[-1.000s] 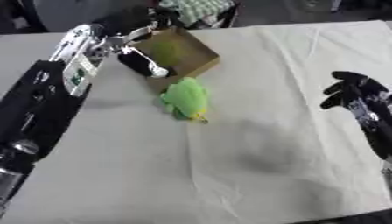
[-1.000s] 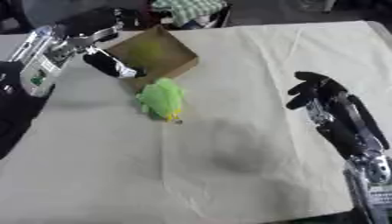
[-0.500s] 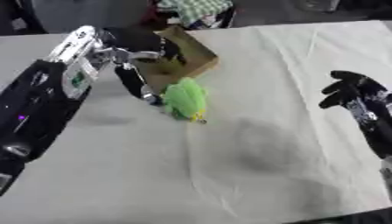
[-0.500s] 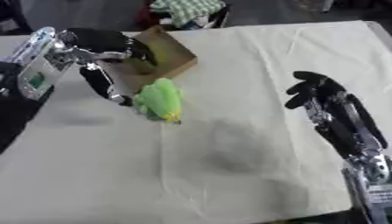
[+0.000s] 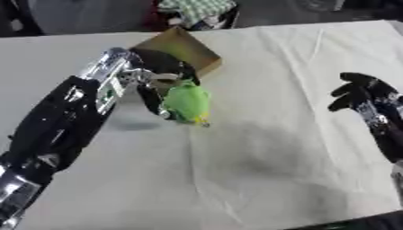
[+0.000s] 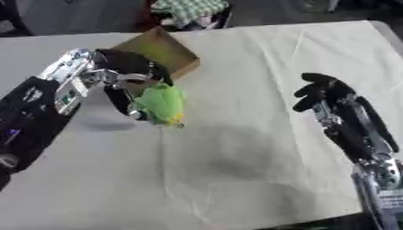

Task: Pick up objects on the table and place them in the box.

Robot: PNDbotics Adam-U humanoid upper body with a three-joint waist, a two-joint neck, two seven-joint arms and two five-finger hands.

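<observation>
Table [image 5: 275,148] w/ pale cloth fills most of the view, creased toward the near edge. Left arm comes in from lower left, long and black w/ silver joints. Left hand [image 5: 161,78] sits at the green soft object [image 5: 187,102] – fingers curled down over its top and its left side, closing round it. The object is still on the cloth. Brown cardboard box [image 5: 179,48] lies just behind the hand, toward far edge, open side facing up. Right hand [image 6: 324,92] at right side, well apart from object and box – fingers bent, holding nothing. Checked fabric [image 5: 193,8] beyond the far edge.
</observation>
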